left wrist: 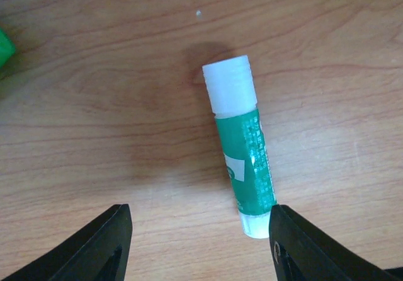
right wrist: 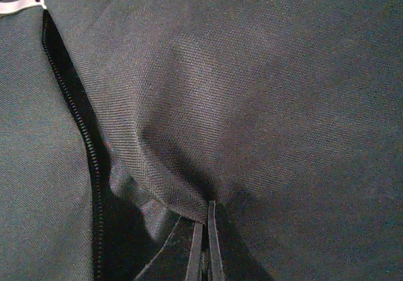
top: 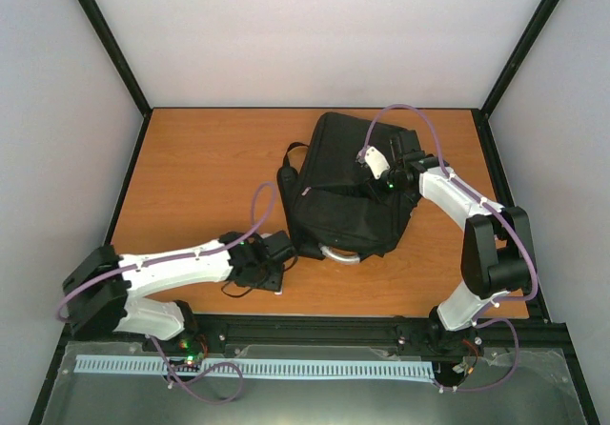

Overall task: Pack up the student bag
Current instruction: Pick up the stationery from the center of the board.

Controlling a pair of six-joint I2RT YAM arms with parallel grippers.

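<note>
From above, shows the student bag [top: 353,187] lying flat on the right rear of the table [top: 200,177], grey loop handle [top: 341,253] toward the near edge, with the right gripper [top: 386,185] down on its upper panel and the left gripper [top: 281,249] low over the wood just beside the bag's near-left corner. From the left wrist, finds a glue stick [left wrist: 242,145] — green barrel, white cap — flat on the table between fingers [left wrist: 94,249] standing well apart and gripping nothing; puts one finger just beside the stick's base, contact impossible to tell. Catches a green scrap [left wrist: 5,48] at the left edge, too cropped to name. From the right wrist, fills with black woven cloth: shows fingers pressed together on a raised fold of the bag next to an open zip [right wrist: 94,161], dark gap beneath. Suggests a soft, limp, fairly light shell that sags rather than holds shape — not fragile, not slippery. Best taken by a pinch of cloth at the zip lip, as here, or by the loop handle; lift gently so the mouth gapes.
</note>
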